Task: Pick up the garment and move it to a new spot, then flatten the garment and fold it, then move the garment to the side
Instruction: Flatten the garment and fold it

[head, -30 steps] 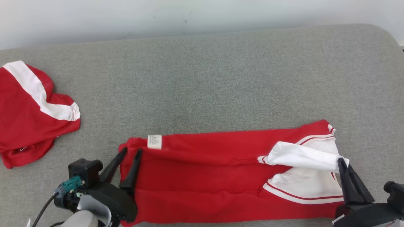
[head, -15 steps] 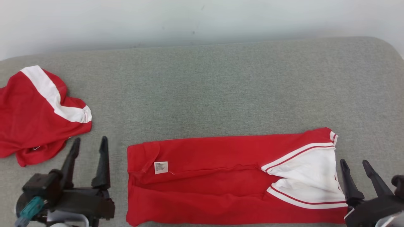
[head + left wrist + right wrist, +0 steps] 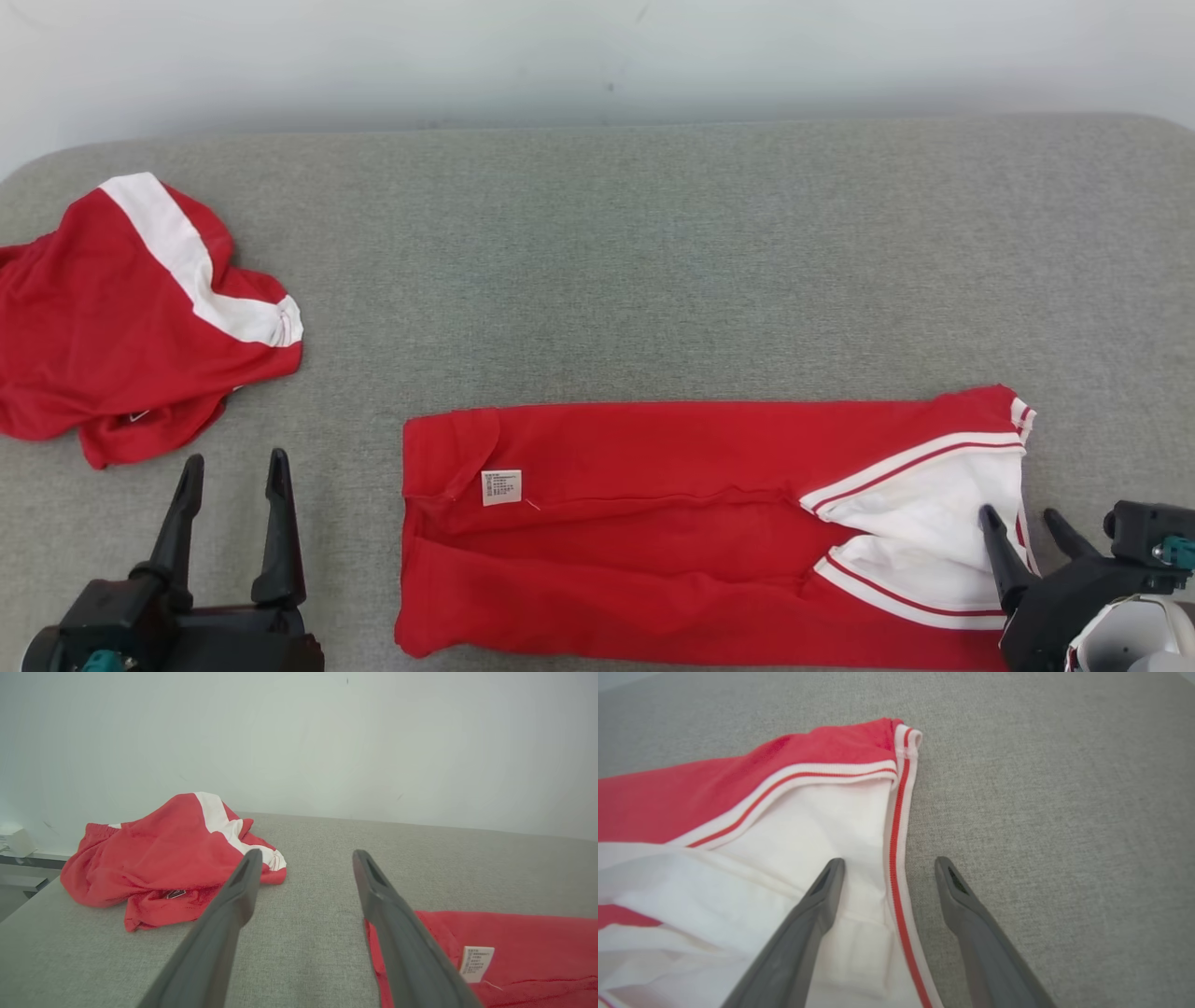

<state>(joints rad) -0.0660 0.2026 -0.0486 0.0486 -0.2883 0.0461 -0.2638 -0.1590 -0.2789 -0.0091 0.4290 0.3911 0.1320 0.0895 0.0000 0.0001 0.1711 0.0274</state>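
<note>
Both grippers open, fold laid down

My left gripper (image 3: 235, 457) hangs over the bare grey cushion (image 3: 607, 261), fingers spread. The folded red garment (image 3: 653, 523) lies just to its right, long axis left-to-right (white label (image 3: 501, 487) at the near end). My right gripper (image 3: 1019, 513), also spread and the nearer one, straddles the garment's white striped edge. A second ago only the right one pinched its end.

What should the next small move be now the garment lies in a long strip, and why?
Probably lower the right jaws and close them on the garment's right hem. Both jaws stand open and hold nothing; the right ones straddle that hem, one finger over the white panel, the other over the grey surface. The strip looks flat, so a crosswise fold seems next.
</note>
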